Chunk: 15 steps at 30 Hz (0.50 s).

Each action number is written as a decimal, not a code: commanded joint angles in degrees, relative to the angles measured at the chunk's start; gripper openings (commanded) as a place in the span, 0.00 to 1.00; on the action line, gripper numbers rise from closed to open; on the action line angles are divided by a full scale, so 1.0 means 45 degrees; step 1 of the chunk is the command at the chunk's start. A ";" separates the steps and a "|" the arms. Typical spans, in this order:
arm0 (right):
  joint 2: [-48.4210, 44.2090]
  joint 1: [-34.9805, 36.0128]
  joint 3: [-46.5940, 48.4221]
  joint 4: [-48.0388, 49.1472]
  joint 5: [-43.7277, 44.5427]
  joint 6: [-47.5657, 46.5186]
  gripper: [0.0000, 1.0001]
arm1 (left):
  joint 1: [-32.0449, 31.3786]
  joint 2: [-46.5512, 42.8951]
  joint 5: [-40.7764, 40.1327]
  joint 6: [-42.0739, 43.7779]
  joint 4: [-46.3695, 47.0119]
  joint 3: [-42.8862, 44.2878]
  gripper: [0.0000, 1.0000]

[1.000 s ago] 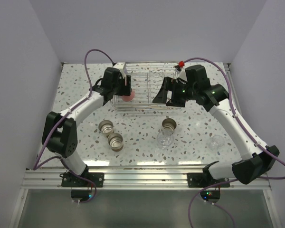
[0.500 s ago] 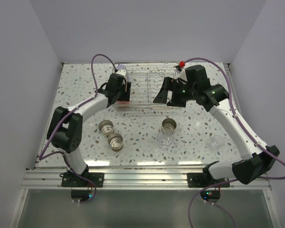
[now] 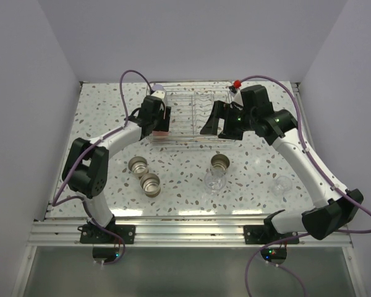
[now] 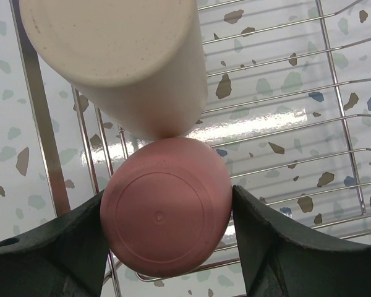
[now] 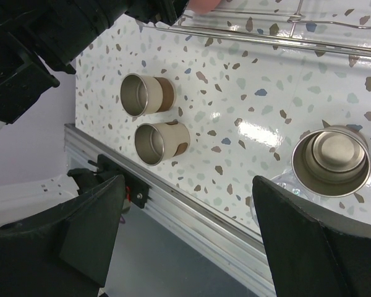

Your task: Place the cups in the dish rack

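The dish rack (image 3: 191, 117) stands at the back of the table. My left gripper (image 3: 161, 128) is over its left end, shut on the red cup (image 4: 166, 207), whose base faces the wrist camera, just above the rack wires (image 4: 284, 124). The tan cup (image 4: 120, 59) lies in the rack, touching the red cup. My right gripper (image 3: 213, 127) is open and empty over the rack's right part. Three metal cups (image 3: 138, 165) (image 3: 150, 184) (image 3: 221, 163) and a clear cup (image 3: 214, 181) stand on the table in front. They also show in the right wrist view (image 5: 142, 94) (image 5: 161, 141) (image 5: 331, 161).
A pale see-through cup (image 3: 282, 184) stands alone at the front right; I cannot tell its colour. The table's metal front rail (image 5: 191, 210) runs below the metal cups. White walls close in the left, right and back sides.
My left gripper has carried the red cup down into the rack's left end, and the left elbow has swung in. The right arm has not moved.
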 commanded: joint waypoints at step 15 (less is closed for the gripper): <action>0.0016 0.0025 -0.0176 -0.0233 0.0595 -0.0410 0.89 | 0.0037 -0.0980 -0.0485 0.0115 -0.0380 -0.0031 0.89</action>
